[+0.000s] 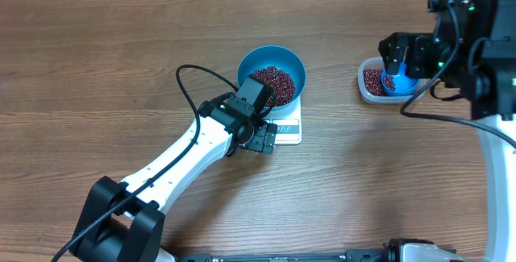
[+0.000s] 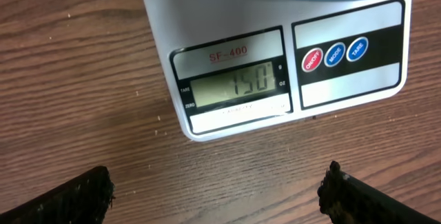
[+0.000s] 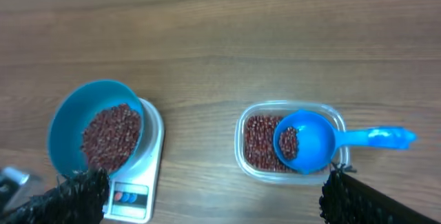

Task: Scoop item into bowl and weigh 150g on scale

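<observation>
While its fingers stand wide apart on nothing, the left end effector (image 1: 262, 139) hovers just in front of the scale (image 1: 289, 129), at its display edge. Only the left wrist view gives the reading: the display shows 150. On the scale sits the bowl (image 1: 251, 59), with the beans (image 1: 272, 81) heaped inside. Well to the right of the scale, the right end effector (image 1: 407, 56) hangs equally wide and empty above a clear tub (image 1: 369, 85). The overhead view half hides that tub; the right wrist view shows more beans in it and a blue scoop (image 3: 310, 141) lying in it, on the beans.
</observation>
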Robot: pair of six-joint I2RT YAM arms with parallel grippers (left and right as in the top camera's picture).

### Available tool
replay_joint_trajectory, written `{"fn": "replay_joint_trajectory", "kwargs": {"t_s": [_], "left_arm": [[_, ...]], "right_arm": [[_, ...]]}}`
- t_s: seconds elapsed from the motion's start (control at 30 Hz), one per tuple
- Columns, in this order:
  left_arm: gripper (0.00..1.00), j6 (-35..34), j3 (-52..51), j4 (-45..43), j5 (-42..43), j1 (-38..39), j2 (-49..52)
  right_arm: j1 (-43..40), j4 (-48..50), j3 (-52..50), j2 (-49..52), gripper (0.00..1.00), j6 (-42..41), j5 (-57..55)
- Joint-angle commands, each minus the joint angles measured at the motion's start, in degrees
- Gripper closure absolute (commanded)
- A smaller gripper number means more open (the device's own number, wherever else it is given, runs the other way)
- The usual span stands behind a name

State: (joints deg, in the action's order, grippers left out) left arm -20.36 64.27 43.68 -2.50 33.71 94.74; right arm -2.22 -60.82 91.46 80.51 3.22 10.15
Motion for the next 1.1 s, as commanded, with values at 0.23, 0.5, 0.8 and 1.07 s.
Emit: {"fn": "replay_joint_trajectory", "kwargs": {"t_s": [0.23,0.5,0.8,1.07], "left_arm": [[0.00,1.3,1.1,-0.1,-0.9,0.0,0.4],[0.01,1.3,1.1,-0.1,-0.9,0.0,0.4],[0.01,1.3,1.1,-0.1,-0.9,0.0,0.4],[0.00,1.3,1.1,-0.1,-0.9,0.0,0.4]], "right_arm": [[0.0,31.7,-30.0,-0.9,0.00,-0.2,10.7],[1.2,70.2,-63.1,-5.8,0.00,-1.9,13.0],[1.2,76.8,-76.3,-15.3,0.00,-1.9,12.4],[1.1,80.0,-85.6,-27.4,0.00,-1.9,12.5]]}}
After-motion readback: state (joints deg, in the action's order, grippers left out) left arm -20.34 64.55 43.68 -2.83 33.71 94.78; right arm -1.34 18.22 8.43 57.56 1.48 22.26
